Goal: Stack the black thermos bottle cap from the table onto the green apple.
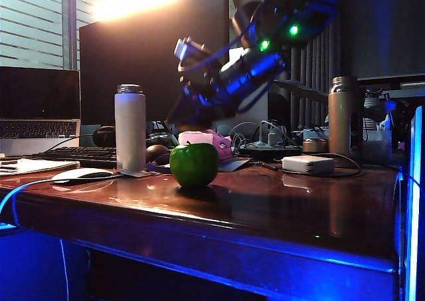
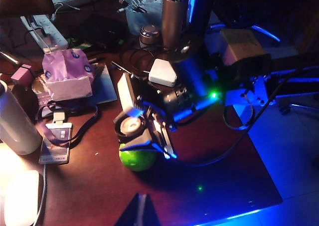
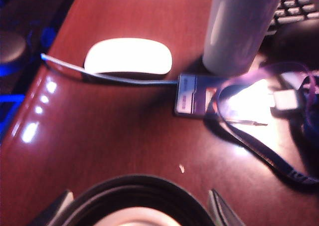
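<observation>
The black thermos bottle cap (image 3: 134,201) sits between the fingers (image 3: 222,208) of my right tool (image 2: 142,131), gripped on both sides, its dark rim and pale inside filling the near edge of my right wrist view. From my left wrist view I see that same cap (image 2: 130,126) held open side up, directly over the green apple (image 2: 138,156), which shows just beneath and partly hidden by the tool; whether cap and apple touch I cannot tell. In the exterior view the apple (image 1: 194,164) stands on the counter (image 1: 279,201) near its front edge, with my right tool (image 1: 192,118) slanting down to just above it. Beyond the cap in the right wrist view lie a white mouse (image 3: 128,56) with its cable, the base of a white bottle (image 3: 239,26), and a badge card (image 3: 192,101) on a purple lanyard (image 3: 269,156), all well clear of the tool on the reddish counter (image 3: 114,136). Behind the apple there is a pink tissue pack (image 2: 69,74), and off to the side a white charger block (image 1: 307,164) and a steel bottle (image 1: 340,115). My left tool (image 2: 142,211) shows only as a dark tip at the edge of its own view, hanging away from the apple; it is shut, with nothing in it.
</observation>
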